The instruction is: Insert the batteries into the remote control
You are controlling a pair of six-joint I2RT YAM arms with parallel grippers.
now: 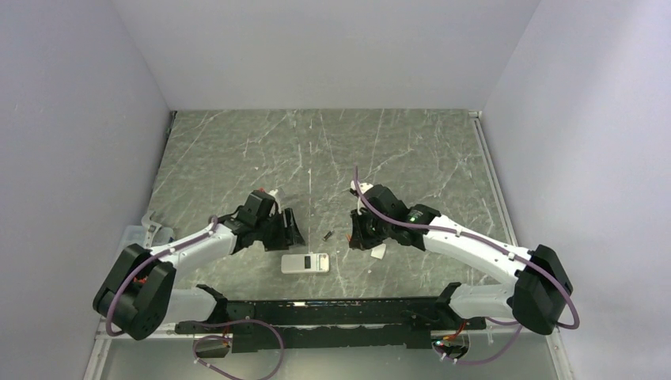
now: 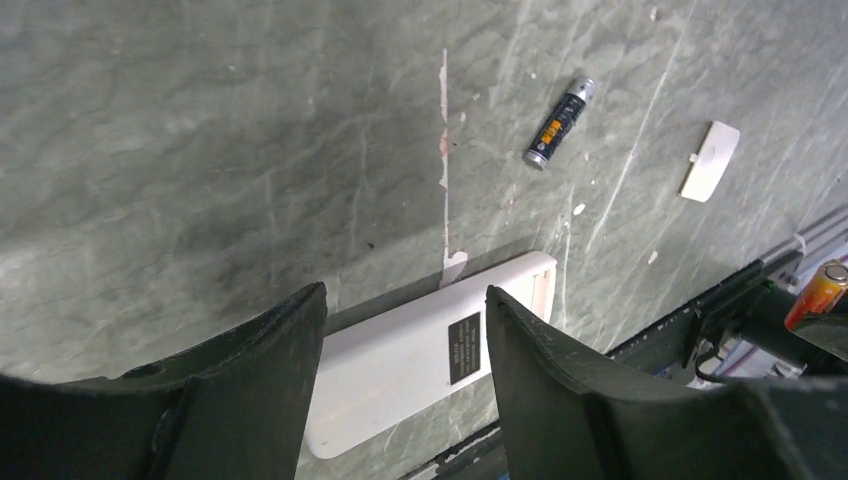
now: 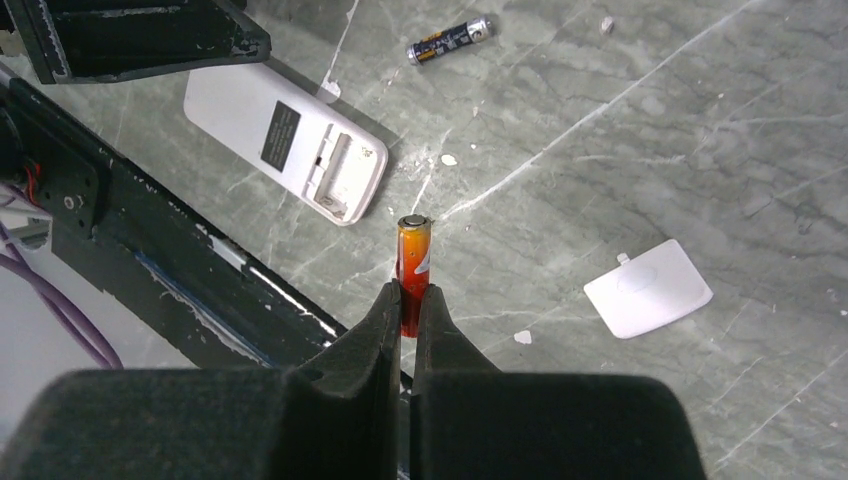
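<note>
Right wrist, orange battery in pincer

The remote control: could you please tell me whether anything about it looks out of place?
The remote control lies face down with its battery bay uncovered and seemingly empty. Its white cover sits loose on the table, well apart, and a dark battery lies loose nearby.

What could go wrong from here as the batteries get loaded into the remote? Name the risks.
The right end effector pinches the orange battery by one end only, so it might pivot or slip during insertion.
The remote lies loose, with the open left end effector only hovering beside it, so it may slide when pushed.
The dark battery could roll if nudged.
</note>
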